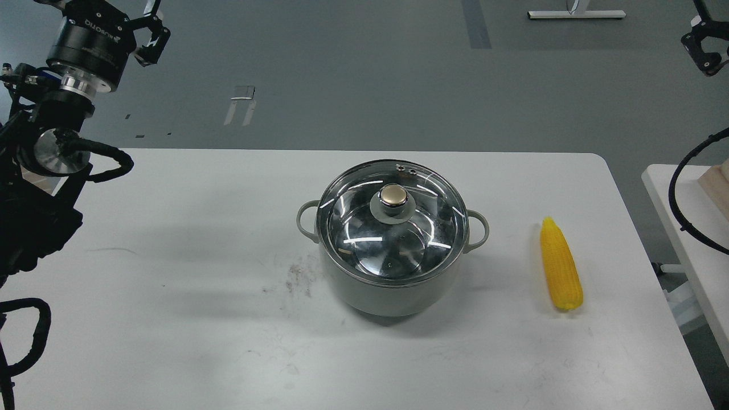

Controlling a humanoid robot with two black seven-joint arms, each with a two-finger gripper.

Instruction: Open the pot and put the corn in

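Note:
The pale grey-green pot (393, 285) stands at the middle of the white table (171, 256). Its glass lid (364, 228) with the gold knob (394, 195) is on and closed. The yellow corn (560, 265) lies on the table to the right of the pot, tapered end pointing away from me. My left gripper (108, 7) is high at the top left, far from the pot, with its fingers spread and empty; the tips are cut off by the view's edge. My right gripper (706, 48) shows only in part at the top right edge, far above the corn.
A second table (678, 228) with a pale block (719, 185) stands to the right across a narrow gap. A black cable (678, 199) loops over it. Grey floor lies beyond the table's far edge.

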